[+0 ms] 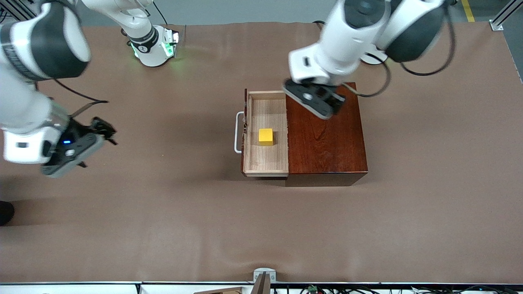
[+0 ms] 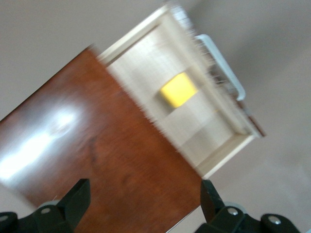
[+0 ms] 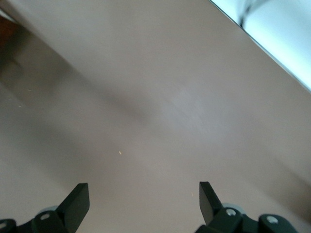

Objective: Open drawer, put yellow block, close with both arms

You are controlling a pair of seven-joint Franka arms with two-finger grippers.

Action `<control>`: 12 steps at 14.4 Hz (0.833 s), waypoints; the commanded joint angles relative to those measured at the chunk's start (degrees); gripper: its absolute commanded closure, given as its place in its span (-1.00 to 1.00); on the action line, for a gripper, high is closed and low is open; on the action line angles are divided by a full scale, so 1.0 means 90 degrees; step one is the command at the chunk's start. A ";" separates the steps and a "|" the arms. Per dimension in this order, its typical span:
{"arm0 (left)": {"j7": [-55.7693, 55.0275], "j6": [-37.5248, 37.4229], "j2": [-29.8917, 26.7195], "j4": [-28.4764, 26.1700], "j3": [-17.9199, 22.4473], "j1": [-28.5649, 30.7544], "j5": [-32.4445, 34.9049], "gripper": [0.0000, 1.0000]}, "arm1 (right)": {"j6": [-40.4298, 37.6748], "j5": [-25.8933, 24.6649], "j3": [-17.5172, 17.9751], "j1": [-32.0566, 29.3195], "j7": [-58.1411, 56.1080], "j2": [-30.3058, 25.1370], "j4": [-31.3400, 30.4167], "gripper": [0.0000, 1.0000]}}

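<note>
**Yellow block seated in the pulled-out drawer**

The yellow block (image 1: 266, 136) is seen lying in the drawer (image 1: 265, 163), which is pulled out of the box (image 1: 327, 139). The left gripper (image 1: 327, 107) is held over the box top; its spread, empty fingers (image 2: 77, 196) are shown only by the left wrist view. The right gripper (image 1: 102, 130) is held over bare bench (image 1: 163, 212), fingers (image 3: 77, 200) likewise parted.

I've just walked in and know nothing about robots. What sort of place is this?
Probably a robotics lab or test bench. Two white arms are mounted on a table under a plain brown cover, aluminium framing stands at one corner, and cables run along its edge. The only props are a wooden box and a yellow block.
</note>
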 commanded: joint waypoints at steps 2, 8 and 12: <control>0.1434 0.0973 0.1055 0.0838 0.0045 -0.0888 0.0116 -1.00 | -0.0265 0.0118 -0.0144 -0.0229 0.0749 -0.1072 -0.0976 -1.00; 0.3514 0.2400 0.2248 0.1171 0.0317 -0.1846 0.0194 -1.00 | -0.0626 0.0059 -0.0213 -0.0376 0.3004 -0.1562 -0.1213 -1.00; 0.4777 0.3054 0.2931 0.1162 0.0504 -0.1964 0.0223 -1.00 | -0.0452 0.0040 -0.0213 -0.0357 0.3993 -0.1601 -0.1174 -1.00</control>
